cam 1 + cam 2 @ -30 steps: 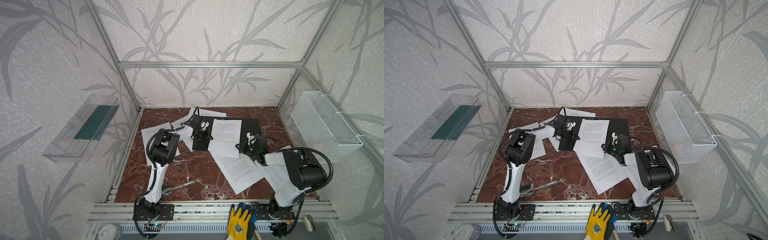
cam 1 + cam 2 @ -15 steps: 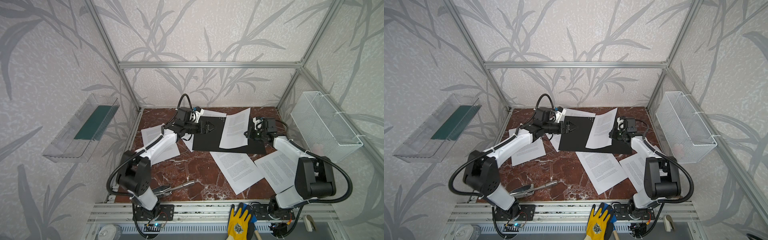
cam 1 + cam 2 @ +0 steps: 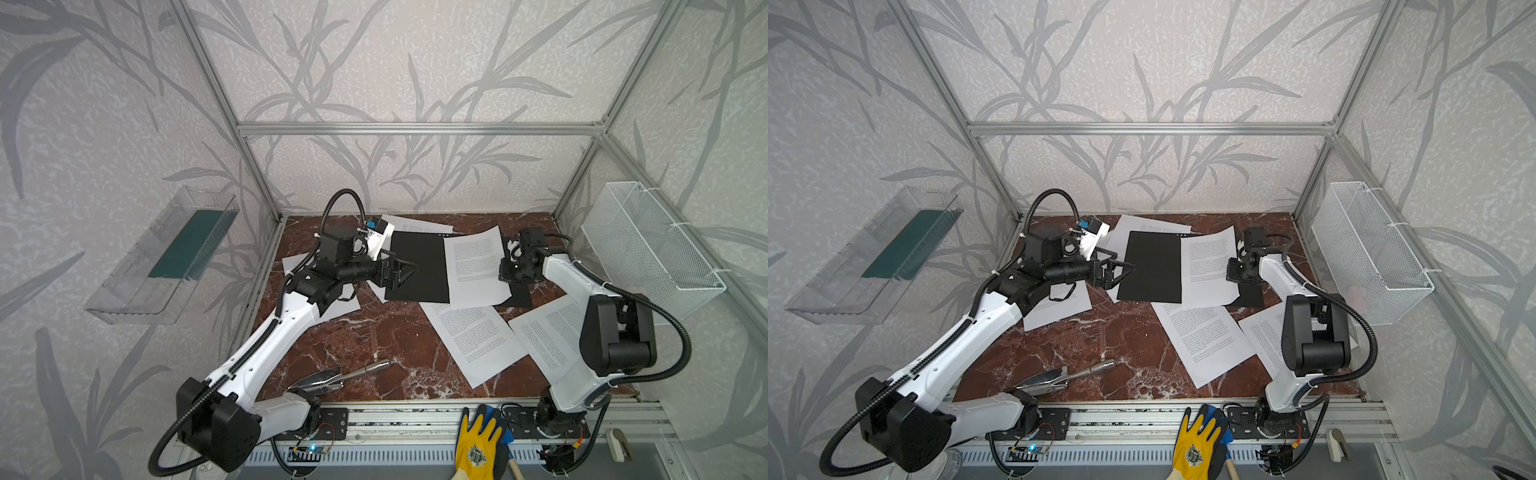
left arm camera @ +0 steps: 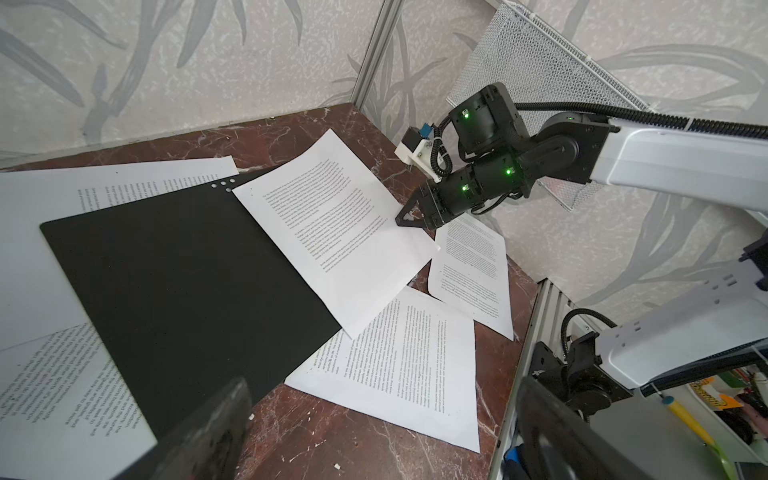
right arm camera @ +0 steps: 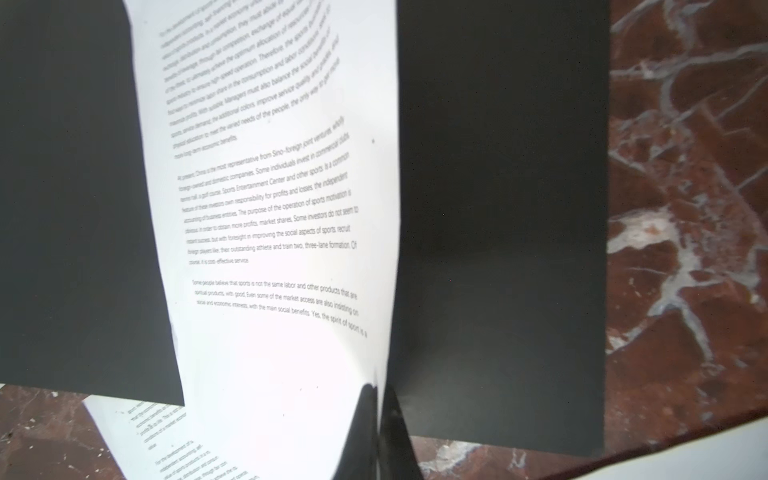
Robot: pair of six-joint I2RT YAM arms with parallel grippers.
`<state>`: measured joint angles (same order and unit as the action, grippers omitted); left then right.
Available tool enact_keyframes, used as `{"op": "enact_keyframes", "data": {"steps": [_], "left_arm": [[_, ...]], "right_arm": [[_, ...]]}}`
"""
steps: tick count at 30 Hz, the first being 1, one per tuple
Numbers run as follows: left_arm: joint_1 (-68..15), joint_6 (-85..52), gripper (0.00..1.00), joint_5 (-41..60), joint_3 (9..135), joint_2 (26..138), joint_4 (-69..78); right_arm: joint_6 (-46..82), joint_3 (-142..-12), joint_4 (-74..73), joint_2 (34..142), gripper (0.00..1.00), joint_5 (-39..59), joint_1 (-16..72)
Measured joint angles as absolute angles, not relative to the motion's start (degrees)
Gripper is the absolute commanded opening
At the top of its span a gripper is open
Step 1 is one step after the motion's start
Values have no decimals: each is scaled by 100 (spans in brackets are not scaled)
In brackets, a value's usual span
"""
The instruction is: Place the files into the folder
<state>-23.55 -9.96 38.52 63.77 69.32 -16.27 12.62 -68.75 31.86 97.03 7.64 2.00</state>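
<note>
The folder (image 3: 417,266) lies open at the back middle of the table (image 3: 353,332), black inside up, and its left half is bare. The right gripper (image 4: 404,219) is closed on the right edge of one sheet (image 3: 476,266), pinching it thin between its fingertips (image 5: 365,415). That sheet hangs raised and bowed over the folder's right half. Its left edge is down on the black near the spine, and its near corner overhangs the folder's front edge. The left gripper (image 3: 409,271) stands wide open with nothing in it, raised well clear of the folder; it does not touch the cover. No paper can be seen lying flat and square inside the folder, so I judge the task barely begun, with the first sheet being brought in but not yet let go. At least four other sheets (image 3: 473,340) lie loose: two overlapping in front of the folder toward the right, one behind it partly under its back edge, and one to its left under the left arm. What is left, as far as I can judge, is to settle this sheet squarely on the folder and then bring in the rest. Whether the clip at the spine must be worked, I cannot tell.
</note>
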Motion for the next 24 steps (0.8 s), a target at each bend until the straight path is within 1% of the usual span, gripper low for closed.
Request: {"op": "enact_keyframes", "data": {"steps": [6,15,24], "left_arm": [[-2344,-703,99,3695,6355,6888,-1931],[-2154,-506,99,3426,6309,6956,-1977],[-2132,-462,99,3406,6272,7076,-1975]], "right_arm": [[1225,-6877,3306,9706,0,572,-56],[1168,-6925,3441,9706,0,412,-279],[923,-6991,3334,9706,0,823,-294]]}}
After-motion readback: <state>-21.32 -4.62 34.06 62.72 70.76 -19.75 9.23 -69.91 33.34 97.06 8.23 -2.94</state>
